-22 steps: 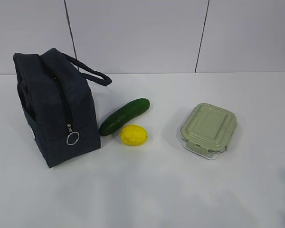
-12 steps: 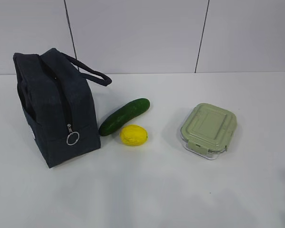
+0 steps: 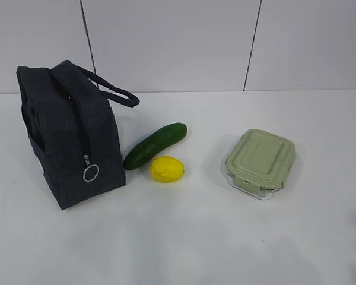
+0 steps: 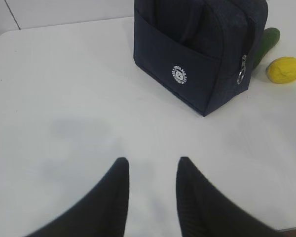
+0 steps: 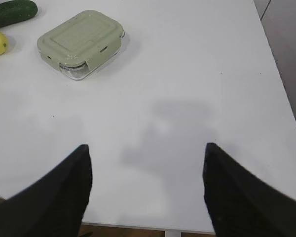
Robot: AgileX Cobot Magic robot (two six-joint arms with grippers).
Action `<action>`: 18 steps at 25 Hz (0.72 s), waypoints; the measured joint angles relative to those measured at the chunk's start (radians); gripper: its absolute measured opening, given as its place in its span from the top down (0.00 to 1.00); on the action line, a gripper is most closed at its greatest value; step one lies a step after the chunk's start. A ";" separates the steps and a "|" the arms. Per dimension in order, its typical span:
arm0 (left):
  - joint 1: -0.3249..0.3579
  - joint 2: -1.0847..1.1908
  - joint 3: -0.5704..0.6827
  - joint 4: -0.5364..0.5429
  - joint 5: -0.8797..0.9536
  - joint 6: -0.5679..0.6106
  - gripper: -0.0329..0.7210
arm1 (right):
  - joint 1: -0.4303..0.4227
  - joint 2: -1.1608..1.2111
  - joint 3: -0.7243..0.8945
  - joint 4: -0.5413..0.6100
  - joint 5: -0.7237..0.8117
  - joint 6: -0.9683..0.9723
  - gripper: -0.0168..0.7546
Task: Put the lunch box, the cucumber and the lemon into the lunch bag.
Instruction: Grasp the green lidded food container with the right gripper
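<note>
The lunch bag (image 3: 68,133) stands upright at the left side of the white table (image 3: 184,237), dark navy, with its zipper closed down the narrow face toward the camera and a silver ring pull (image 3: 91,173) hanging low on that face. One looped handle (image 3: 115,92) sticks out to the right from the top. Just right of the bag lies the cucumber (image 3: 155,145), slanted, its lower end close to the bag. The lemon (image 3: 167,168) sits in front of the cucumber and seems to touch it, though the view does not make this sure. The lunch box (image 3: 261,162) rests well apart on the right, flat, with its pale green lid clipped on. Nothing lies between the bag and the other things, and nothing covers the bag's top. In the left wrist view the left gripper (image 4: 153,170) hovers over bare table in front of the bag, its fingers narrowly apart and holding nothing. In the right wrist view the right gripper (image 5: 147,153) has its fingers spread wide, empty, with the lunch box far ahead.
</note>
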 joint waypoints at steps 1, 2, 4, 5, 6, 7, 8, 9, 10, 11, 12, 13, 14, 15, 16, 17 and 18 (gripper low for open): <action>0.000 0.000 0.000 0.000 0.000 0.000 0.64 | 0.000 0.000 0.000 0.000 0.000 0.000 0.29; 0.000 0.000 0.000 0.000 0.000 0.000 0.64 | 0.000 0.000 0.000 0.000 0.000 0.000 0.29; 0.000 0.000 0.000 0.000 0.000 0.000 0.64 | 0.000 0.000 0.000 0.000 0.000 0.000 0.29; 0.000 0.000 0.000 0.000 0.000 0.000 0.64 | 0.000 0.000 0.000 0.000 0.000 0.000 0.29; 0.000 0.000 0.000 0.000 0.000 0.000 0.64 | 0.000 0.000 0.000 0.000 0.000 0.000 0.29; 0.000 0.000 0.000 0.000 0.000 0.000 0.65 | 0.000 0.000 0.000 0.000 0.000 0.000 0.29; 0.000 0.000 0.000 0.000 0.000 0.000 0.65 | 0.000 0.000 0.000 0.000 0.000 0.000 0.29; 0.000 0.000 0.000 0.000 0.000 0.000 0.65 | 0.000 0.000 0.000 0.000 0.000 0.000 0.29; 0.000 0.000 0.000 0.000 0.000 0.000 0.64 | 0.000 0.000 0.000 0.000 0.000 0.000 0.29; 0.000 0.000 0.000 0.000 0.000 0.000 0.64 | 0.000 0.000 0.000 0.000 0.000 0.000 0.29; 0.000 0.000 0.000 0.000 0.000 0.000 0.64 | 0.000 0.000 0.000 0.000 0.000 0.000 0.29; 0.000 0.000 0.000 0.000 0.000 0.000 0.64 | 0.000 0.000 0.000 0.000 0.000 0.000 0.29; 0.000 0.000 0.000 0.000 0.000 0.000 0.64 | 0.000 0.000 0.000 0.000 0.000 0.000 0.29; 0.000 0.000 0.000 0.000 0.000 0.000 0.64 | 0.000 0.000 0.000 0.000 0.000 0.000 0.29; 0.000 0.000 0.000 0.000 0.000 0.000 0.64 | 0.000 0.000 0.000 0.000 0.000 0.000 0.29; 0.000 0.000 0.000 0.000 0.000 0.000 0.64 | 0.000 0.000 0.000 0.000 0.000 0.000 0.29; 0.000 0.000 0.000 0.000 0.000 0.000 0.64 | 0.000 0.000 0.000 0.000 0.000 0.000 0.29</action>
